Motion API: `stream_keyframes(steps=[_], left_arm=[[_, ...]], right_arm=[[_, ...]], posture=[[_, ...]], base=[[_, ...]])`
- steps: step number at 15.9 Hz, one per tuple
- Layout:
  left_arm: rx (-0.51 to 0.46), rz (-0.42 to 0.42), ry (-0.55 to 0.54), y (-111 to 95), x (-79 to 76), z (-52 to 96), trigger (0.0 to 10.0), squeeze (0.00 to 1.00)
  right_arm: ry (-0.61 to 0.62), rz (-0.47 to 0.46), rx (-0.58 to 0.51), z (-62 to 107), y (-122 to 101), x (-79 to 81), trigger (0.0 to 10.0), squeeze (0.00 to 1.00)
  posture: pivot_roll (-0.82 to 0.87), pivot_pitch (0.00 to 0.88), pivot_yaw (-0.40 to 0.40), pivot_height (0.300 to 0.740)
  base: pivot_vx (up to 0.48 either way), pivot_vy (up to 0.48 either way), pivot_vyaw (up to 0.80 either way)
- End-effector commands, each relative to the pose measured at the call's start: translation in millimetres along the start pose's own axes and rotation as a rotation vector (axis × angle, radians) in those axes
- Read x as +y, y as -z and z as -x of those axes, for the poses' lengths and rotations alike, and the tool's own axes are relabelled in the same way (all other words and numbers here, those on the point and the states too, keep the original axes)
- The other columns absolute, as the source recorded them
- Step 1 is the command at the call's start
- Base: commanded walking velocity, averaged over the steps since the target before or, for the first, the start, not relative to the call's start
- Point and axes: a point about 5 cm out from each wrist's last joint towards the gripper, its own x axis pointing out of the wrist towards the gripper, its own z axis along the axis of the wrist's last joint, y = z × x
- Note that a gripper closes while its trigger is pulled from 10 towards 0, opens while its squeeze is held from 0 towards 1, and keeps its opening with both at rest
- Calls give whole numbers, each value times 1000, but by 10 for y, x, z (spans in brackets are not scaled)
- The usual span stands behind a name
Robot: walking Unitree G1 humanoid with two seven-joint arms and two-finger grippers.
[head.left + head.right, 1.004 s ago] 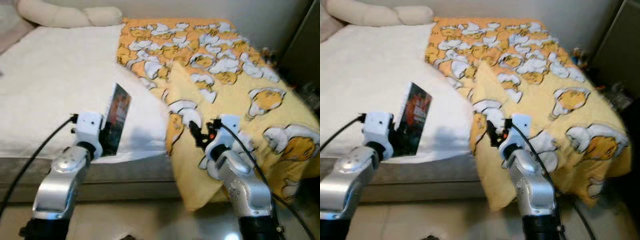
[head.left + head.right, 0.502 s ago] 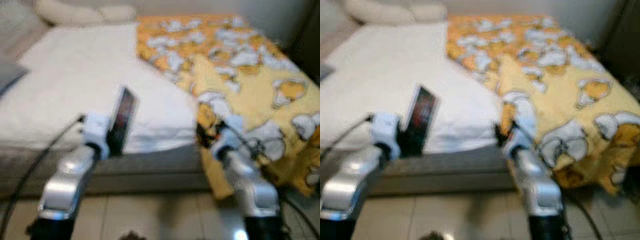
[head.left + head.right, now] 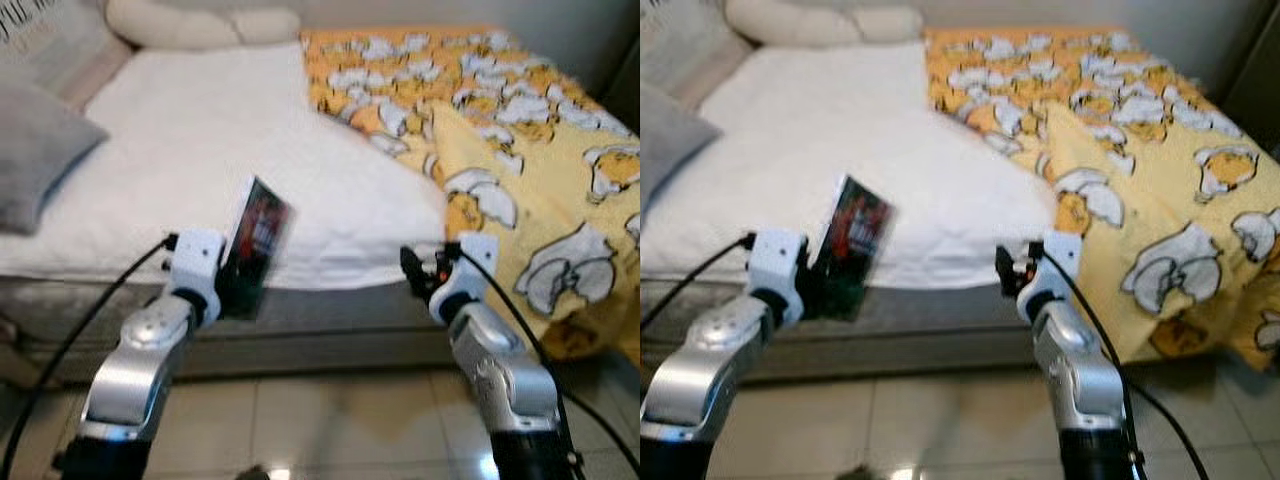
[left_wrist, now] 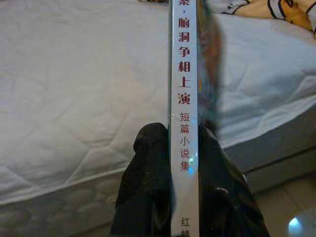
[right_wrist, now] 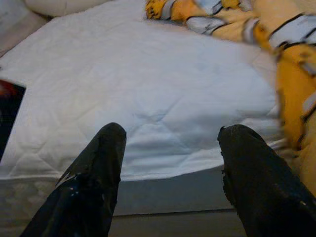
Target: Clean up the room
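Fingers (image 4: 148, 187) of the left gripper (image 3: 232, 285) are pinched on the lower end of a book (image 3: 255, 243), one on each cover, with the white spine and its red and grey print facing the wrist camera. The book stands nearly upright, tilted a little, in the air just in front of the bed (image 3: 300, 330) edge, over the white mattress cover (image 3: 230, 140). The right gripper (image 3: 418, 275) hovers beside the mattress corner with its two fingers (image 5: 94, 173) spread wide and nothing between them.

The grip sits low on a tall, thin thing, so I judge the book could swing or slip if the arm moves fast; keeping the wrist steady and the pinch firm matters while it is carried. Where it belongs cannot be told from these views, so the head should find a shelf or similar spot before the arm commits. The free right gripper could steady the top edge if it wobbles.

A yellow patterned blanket (image 3: 540, 170) lies rumpled over the bed's right half, a grey pillow (image 3: 40, 150) on its left, and tiled floor (image 3: 330, 420) below.
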Motion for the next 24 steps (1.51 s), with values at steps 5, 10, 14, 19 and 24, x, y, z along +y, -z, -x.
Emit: stream_keyframes(steps=[5,10,14,19,24], left_arm=[[-20,-18,-13,-43,40,25,10000,0],[-22,-17,-9,-52,41,10,10000,0],[-36,-10,-11,-81,59,6,10000,0],[-74,-3,-31,-139,51,-8,10000,0],[-101,12,-48,-161,83,2,10000,0]], right_arm=[[-19,3,-2,-2,-7,64,10000,0],[-32,15,-6,-18,-25,98,10000,0],[-37,15,0,-16,9,124,10000,0],[-35,8,2,-15,22,121,10000,0],[-39,14,-1,-13,9,128,10000,0]], posture=[[-49,0,29,740],[-48,0,28,740],[-54,0,35,740],[-45,0,28,740],[-53,0,30,740]], base=[[0,404,0],[0,403,0],[0,392,0],[0,0,0],[0,0,0]])
